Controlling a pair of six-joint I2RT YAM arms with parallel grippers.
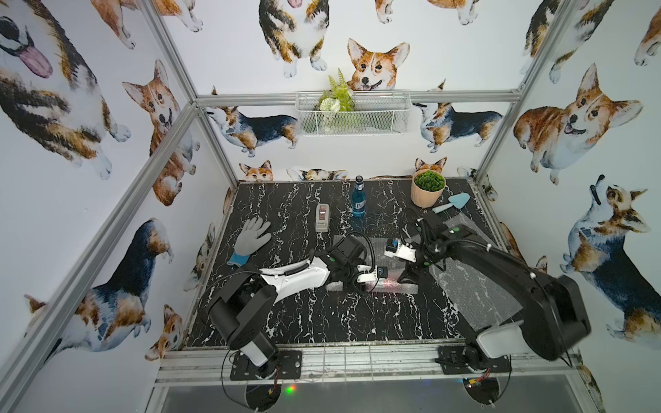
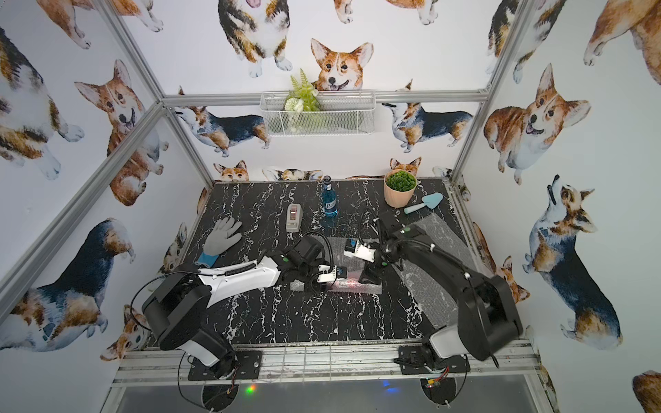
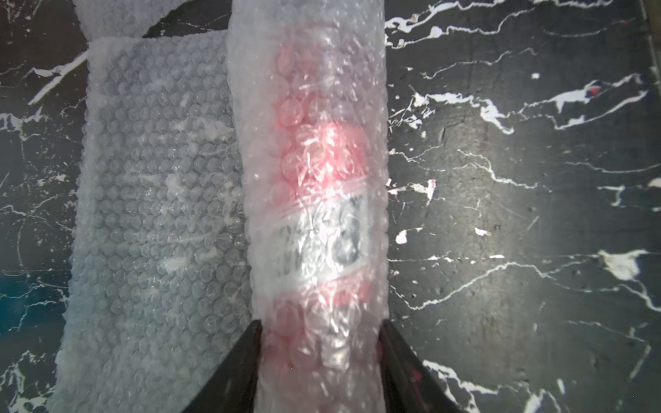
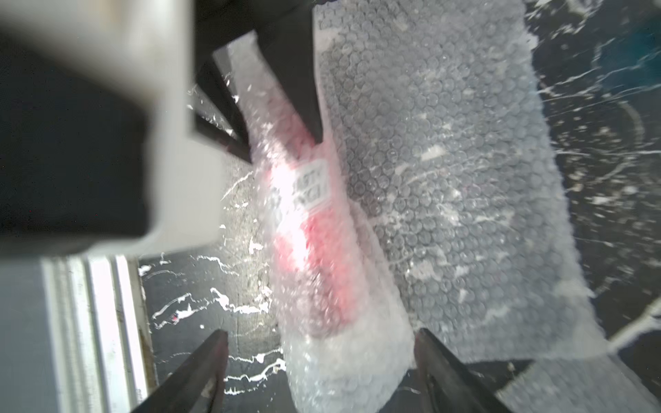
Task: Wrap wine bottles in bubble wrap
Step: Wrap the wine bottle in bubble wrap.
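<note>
1. The tape dispenser [image 1: 323, 216] is standing to the left at the back of the table [image 1: 322, 321], well apart from the work. It is waiting for the sealing step and is not needed now.
2. The blue bottle [image 1: 358, 200] is standing upright and bare near the back edge. It is waiting its turn.
3. The left gripper [image 3: 320, 321] is straddling one end of the roll, its jaws half closed and pressing on the wrap at both sides. The squeeze should be kept light, so that the bubbles are not crushed and the glass is not slipping inside.
4. The red bottle [image 3: 322, 178] is lying on its side at the middle of the table, partly rolled in the bubble wrap [image 3: 153, 196]. The loose part of the sheet is lying flat beside it, on the far side. Judgement: the rolling step is in hand and about half done.
5. The right gripper [image 4: 320, 332] is hanging over the other end with its jaws wide, holding nothing; that view is blurred, but a gap seems to be showing on at least one side. It should be closing on that end before any turning, so both ends are rolling together and the roll is tracking square.
6. The second sheet [image 1: 465, 289] is lying flat under the right arm, untouched.
</note>
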